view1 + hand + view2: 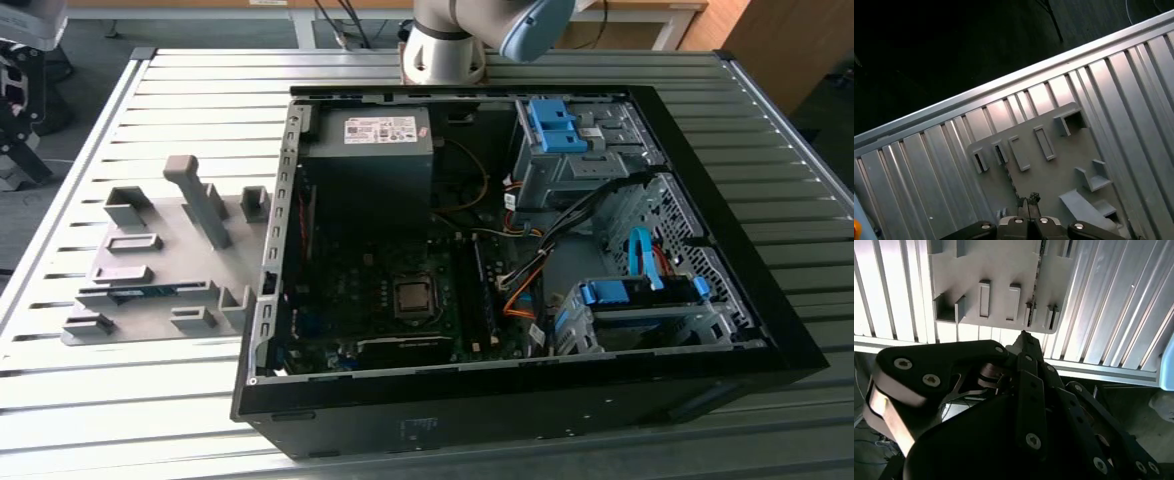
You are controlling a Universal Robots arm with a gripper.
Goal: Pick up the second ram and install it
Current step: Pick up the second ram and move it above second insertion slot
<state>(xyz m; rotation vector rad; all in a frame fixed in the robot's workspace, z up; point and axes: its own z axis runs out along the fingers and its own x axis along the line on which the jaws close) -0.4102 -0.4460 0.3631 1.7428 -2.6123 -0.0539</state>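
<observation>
In the exterior view, an open computer case point(534, 420) lies on the slatted metal bench point(200, 90). Its motherboard point(387, 300) faces upward, and a dark power supply point(367, 160) sits at the far end of the case. On the exterior view's left, beside the case, a grey holder plate point(154, 225) with several raised blocks rests on the bench. The second ram point(144, 292) stands on its long edge in a slot at the near part of this plate, and shows as a thin blue strip. The base of the robot arm point(447, 45) stands at the far edge of the bench, behind the case.

In the second wrist view, the end effector point(1023, 337) hangs above the holder plate point(1004, 265). Its black fingers come together into one point, and nothing is held between them. A thin dark line in the plate, beyond the fingertips, seems to be the second ram point(1039, 275) seen from its edge. The bright ribs of the bench point(1104, 300) run beside the plate.

In the first wrist view, the end effector point(1028, 200) is closed in the same way and carries nothing. Its tips appear just beside one end of the second ram point(1011, 180), which sits as a narrow dark strip in the holder plate point(1054, 170). The tips are well above the strip. The bench point(929, 165) surrounds the plate.
</observation>
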